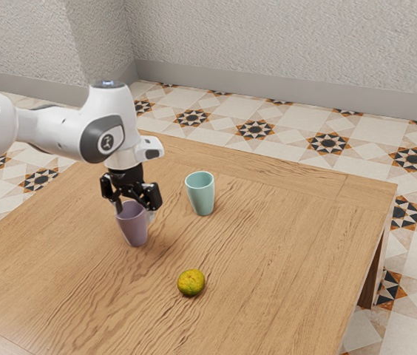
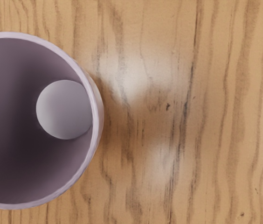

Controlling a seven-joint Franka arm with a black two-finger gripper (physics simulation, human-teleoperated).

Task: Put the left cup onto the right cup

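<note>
Two cups sit apart on the bench (image 1: 282, 244). The fingers (image 1: 150, 201) seem open at the purple cup (image 1: 133, 225), well short of the teal cup (image 1: 199, 194). There is no thin rim pinch yet that could let it tilt or slip.

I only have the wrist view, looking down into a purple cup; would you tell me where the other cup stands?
Observer: A teal cup stands upright on the table, to the exterior view's right of the purple cup and apart from it.
Operator: Is anything else on the table?
Observer: Yes, a fruit lies nearer the exterior camera, apart from both cups.
Operator: Where is the end effector?
Observer: The end effector is down at the purple cup's rim, and that cup is upright.
</note>
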